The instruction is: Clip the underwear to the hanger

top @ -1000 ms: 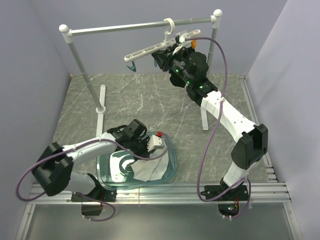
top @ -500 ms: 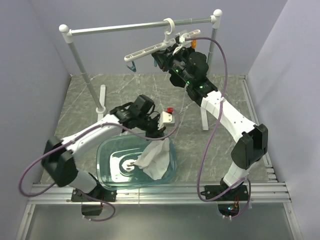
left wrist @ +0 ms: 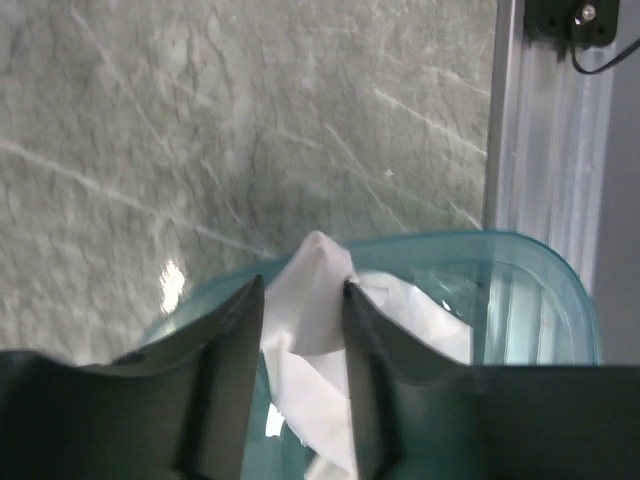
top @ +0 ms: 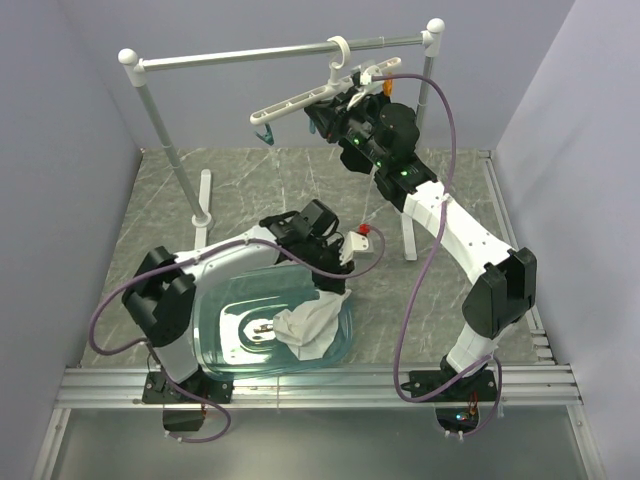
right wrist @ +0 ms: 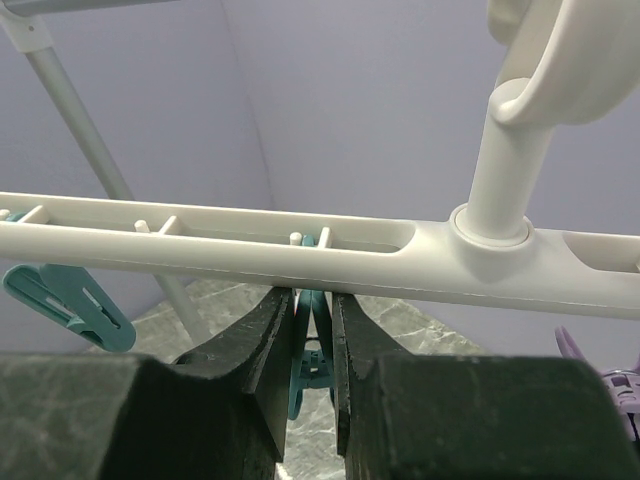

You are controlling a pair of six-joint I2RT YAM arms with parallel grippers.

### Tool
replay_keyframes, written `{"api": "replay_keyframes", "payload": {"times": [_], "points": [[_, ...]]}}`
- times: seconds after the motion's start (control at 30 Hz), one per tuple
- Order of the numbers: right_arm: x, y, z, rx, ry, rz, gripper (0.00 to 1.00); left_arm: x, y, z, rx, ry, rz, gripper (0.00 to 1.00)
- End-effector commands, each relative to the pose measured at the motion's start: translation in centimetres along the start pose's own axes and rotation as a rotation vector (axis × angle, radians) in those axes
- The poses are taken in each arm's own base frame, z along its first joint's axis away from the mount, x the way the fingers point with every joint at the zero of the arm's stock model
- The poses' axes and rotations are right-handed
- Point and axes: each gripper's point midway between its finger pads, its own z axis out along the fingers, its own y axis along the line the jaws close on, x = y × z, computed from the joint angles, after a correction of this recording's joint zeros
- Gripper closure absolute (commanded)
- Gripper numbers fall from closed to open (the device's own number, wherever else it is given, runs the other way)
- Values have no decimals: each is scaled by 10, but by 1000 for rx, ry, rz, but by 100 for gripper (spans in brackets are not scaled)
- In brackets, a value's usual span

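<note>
The white underwear [top: 312, 322] is at my left gripper [top: 337, 272], which is opening around its top corner; the lower part still rests in the teal tub. In the left wrist view the fabric [left wrist: 305, 310] is loose between my fingers [left wrist: 235, 340]. The white hanger [top: 318, 96] hangs by its hook from the grey rail [top: 240, 52]. My right gripper [top: 325, 122] is up at the hanger, its jaws closed on a teal peg [right wrist: 312, 345] under the bar [right wrist: 230, 250]. Another teal peg [right wrist: 70, 300] hangs at the bar's left end, and the purple peg [right wrist: 600, 375] at the right edge.
The clear teal tub [top: 212, 335] sits at the near left with a small dark item [top: 262, 327] inside. The rail's white posts stand at the left [top: 165, 140] and right [top: 409, 235]. An orange peg [top: 385, 88] hangs at the hanger's right end. Purple walls enclose the table.
My left gripper has risen out of the tub and moved right and away, pulling the underwear up with it. The right gripper has stayed at the hanger.
</note>
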Motion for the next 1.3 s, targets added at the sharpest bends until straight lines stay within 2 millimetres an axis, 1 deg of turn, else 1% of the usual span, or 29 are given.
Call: {"api": "replay_keyframes", "payload": {"times": [0.0,0.03,0.07,0.1,0.13,0.17,0.2,0.23,0.27,0.33,0.37,0.4,0.43,0.47,0.5,0.53,0.57,0.6,0.63,0.67,0.73,0.8,0.87,0.93,0.97,1.07,1.13,1.17,1.27], "points": [[-26,8,-12,-25,-46,-12,100,-10,-9,-32,-56,-51,-9,56],[-23,9,-12,-29,-41,-9,100,-12,-14,-43,-70,-72,-11,49],[-23,8,-12,-26,-43,-8,100,-9,-13,-49,-93,-76,-22,47],[-24,9,-13,-28,-45,-8,100,-3,-20,-57,-110,-84,-34,38],[-24,8,-13,-26,-44,-8,100,1,-23,-60,-121,-87,-36,34],[-23,8,-14,-25,-43,-7,100,13,-24,-60,-139,-72,-52,32],[-23,8,-14,-28,-44,-7,100,13,-29,-66,-150,-88,-57,29],[-23,10,-14,-29,-44,-5,100,18,-30,-67,-157,-86,-61,28],[-23,9,-14,-29,-44,-5,100,31,-33,-63,-155,-69,-79,28],[-21,9,-14,-27,-40,1,100,32,-29,-63,-194,-91,-86,26],[-21,9,-14,-27,-38,4,100,42,-31,-57,-199,-80,-104,26],[-20,8,-14,-25,-37,6,100,35,-26,-58,-235,-113,-92,24],[-21,9,-14,-27,-36,6,100,36,-25,-56,-247,-124,-91,23],[-22,9,-15,-26,-38,5,100,45,-29,-49,-246,-117,-92,22],[-19,8,-14,-24,-31,7,100,34,-24,-52,-294,-177,-51,20],[-18,7,-14,-21,-27,12,100,33,-24,-50,-312,-196,-26,20],[-18,8,-15,-21,-29,11,100,45,-29,-42,-317,-190,-8,20],[-17,9,-14,-23,-25,14,100,41,-29,-44,-340,-224,13,20],[-17,7,-15,-18,-24,14,100,30,-23,-47,-386,-282,37,21],[-17,8,-16,-17,-26,15,100,36,-24,-42,-394,-297,36,22],[-14,7,-17,-13,-18,16,100,30,-22,-43,-434,-345,58,24],[-14,6,-19,-5,-18,16,100,21,-28,-40,-442,-420,103,27],[-11,6,-21,-2,-14,15,100,15,-35,-36,-453,-471,141,26],[-9,4,-23,6,-9,16,100,14,-40,-30,-443,-483,156,27],[-10,5,-24,9,-12,16,100,10,-45,-27,-436,-506,172,27],[-8,4,-26,13,-8,12,100,13,-52,-17,-414,-505,190,28],[-8,4,-27,14,-8,11,100,13,-54,-12,-414,-504,201,28],[-9,4,-27,15,-11,12,100,12,-57,-10,-408,-506,200,28],[-9,3,-26,16,-14,18,100,14,-61,-1,-402,-496,189,28]]}}
